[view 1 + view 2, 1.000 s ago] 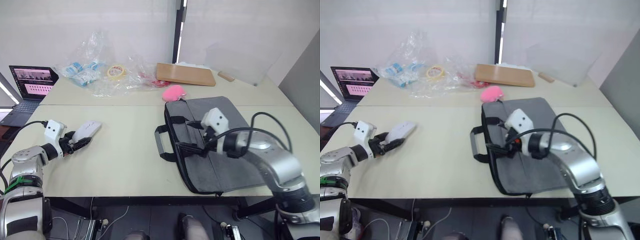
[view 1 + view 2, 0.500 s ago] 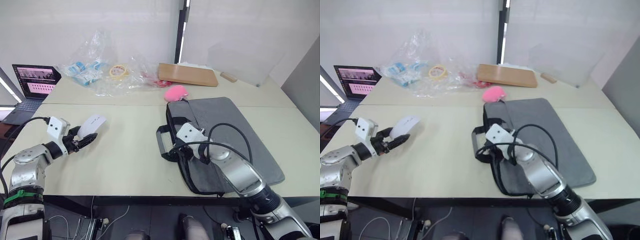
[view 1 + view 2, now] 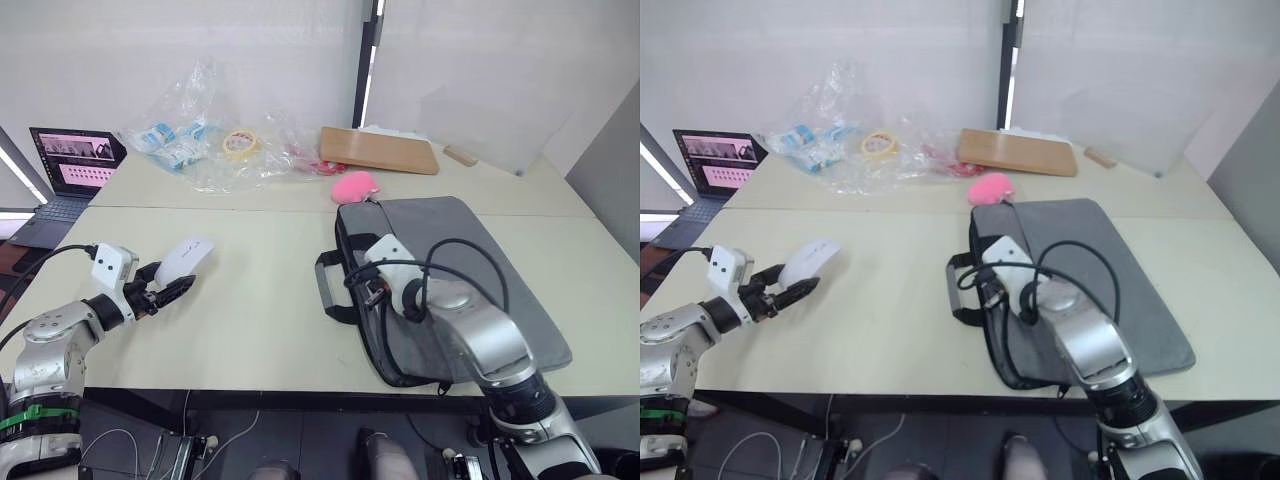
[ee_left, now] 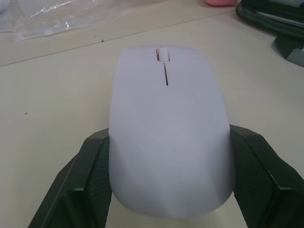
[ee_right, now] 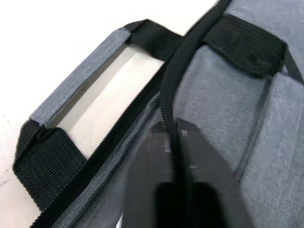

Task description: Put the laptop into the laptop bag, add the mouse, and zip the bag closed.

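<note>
The grey laptop bag (image 3: 480,265) lies flat on the right half of the table, its black-and-grey handles (image 3: 332,290) pointing left. My right gripper (image 3: 372,288) rests on the bag's left edge, just right of the handles. In the right wrist view its fingers (image 5: 156,156) are shut on the bag's black zip edge (image 5: 178,57). My left gripper (image 3: 170,287) is at the table's front left, shut on the white mouse (image 3: 188,256). It holds the mouse tilted just above the tabletop, with a black finger (image 4: 95,166) on each side. The laptop is in view.
A pink plush lump (image 3: 350,186) sits right behind the bag. A brown board (image 3: 378,150), a tape roll (image 3: 238,143) and crumpled plastic bags (image 3: 180,140) line the back. A small dark laptop with a pink screen (image 3: 72,162) stands far left. Bare table (image 3: 260,300) separates mouse and bag.
My right gripper was open at the bag's handles a second ago; it has since shifted to the zip edge and shut there. The left gripper still holds the mouse, hardly moved.
</note>
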{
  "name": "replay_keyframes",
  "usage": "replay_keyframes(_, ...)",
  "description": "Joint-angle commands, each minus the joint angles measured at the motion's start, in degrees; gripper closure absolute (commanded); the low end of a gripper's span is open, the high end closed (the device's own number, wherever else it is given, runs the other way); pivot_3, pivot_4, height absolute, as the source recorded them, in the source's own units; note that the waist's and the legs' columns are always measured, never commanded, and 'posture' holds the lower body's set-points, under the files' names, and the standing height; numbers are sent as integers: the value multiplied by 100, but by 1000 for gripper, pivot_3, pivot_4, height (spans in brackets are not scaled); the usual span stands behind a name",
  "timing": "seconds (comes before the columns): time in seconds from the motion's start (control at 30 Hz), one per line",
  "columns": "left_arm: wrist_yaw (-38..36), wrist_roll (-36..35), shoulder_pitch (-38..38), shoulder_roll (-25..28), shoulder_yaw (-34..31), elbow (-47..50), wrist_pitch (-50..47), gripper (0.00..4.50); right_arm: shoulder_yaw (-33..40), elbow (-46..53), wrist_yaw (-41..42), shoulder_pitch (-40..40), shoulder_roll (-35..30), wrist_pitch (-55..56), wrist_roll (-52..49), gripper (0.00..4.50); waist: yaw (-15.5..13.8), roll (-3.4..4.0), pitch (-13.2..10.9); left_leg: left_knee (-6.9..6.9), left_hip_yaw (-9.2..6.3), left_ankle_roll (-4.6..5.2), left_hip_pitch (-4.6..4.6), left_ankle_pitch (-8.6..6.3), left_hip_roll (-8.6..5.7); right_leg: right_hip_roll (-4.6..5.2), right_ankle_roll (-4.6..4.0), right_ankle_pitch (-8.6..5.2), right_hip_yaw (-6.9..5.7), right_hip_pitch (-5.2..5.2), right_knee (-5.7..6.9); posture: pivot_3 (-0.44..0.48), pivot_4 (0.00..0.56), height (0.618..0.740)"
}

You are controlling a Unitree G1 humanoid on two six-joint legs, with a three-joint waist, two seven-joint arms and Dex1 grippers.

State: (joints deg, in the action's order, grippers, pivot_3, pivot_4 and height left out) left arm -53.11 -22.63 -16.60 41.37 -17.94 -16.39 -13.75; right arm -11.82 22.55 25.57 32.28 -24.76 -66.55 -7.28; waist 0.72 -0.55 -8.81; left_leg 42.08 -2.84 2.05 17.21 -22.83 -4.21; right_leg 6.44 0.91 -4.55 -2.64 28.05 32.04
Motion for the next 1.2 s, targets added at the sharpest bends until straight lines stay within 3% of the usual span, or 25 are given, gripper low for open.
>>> replay_keyframes(0.03, -117, -185, 9, 90, -5, 518, -146, 1711, 506, 105, 251, 235, -165, -165, -332, 4477, 8, 0, 0, -2, 1, 0, -1, 0, 1, 0, 0, 0, 0, 1, 0, 0, 150, 740)
replay_keyframes(0.33, -547, -507, -153, -134, 830, 1853, -763, 1711, 1665, -126, 1060, 938, -257, -908, -1752, 4477, 24, 0, 0, -4, 2, 0, 2, 0, 5, -1, 0, 0, 3, 1, -3, 0, 150, 740)
replay_keyframes(0.6, -395, -340, -563, -761, 1802, 2078, -1095, 1711, 2052, -200, 936, 1281, 40, -1279, -2352, 4477, 138, 0, 0, -5, 10, 1, 5, -1, 22, -1, -1, 1, 28, 5, 4, 0, 150, 740)
replay_keyframes(0.77, 38, 377, -1273, -1742, 2616, 1281, -586, 1711, 2623, 81, 972, 1562, 118, -1829, -2844, 4477, 86, 1, -1, 3, 8, 3, 12, 0, 12, 4, 6, 6, 27, 7, 3, 0, 150, 740)
replay_keyframes(1.2, 367, 1433, -2578, -3071, 3431, -537, 14, 1711, 3161, 174, 820, 2174, 87, -2570, -3449, 4477, 34, 1, -1, 20, 16, 18, 22, -7, 12, 8, 14, 12, 35, 7, 3, 0, 150, 740)
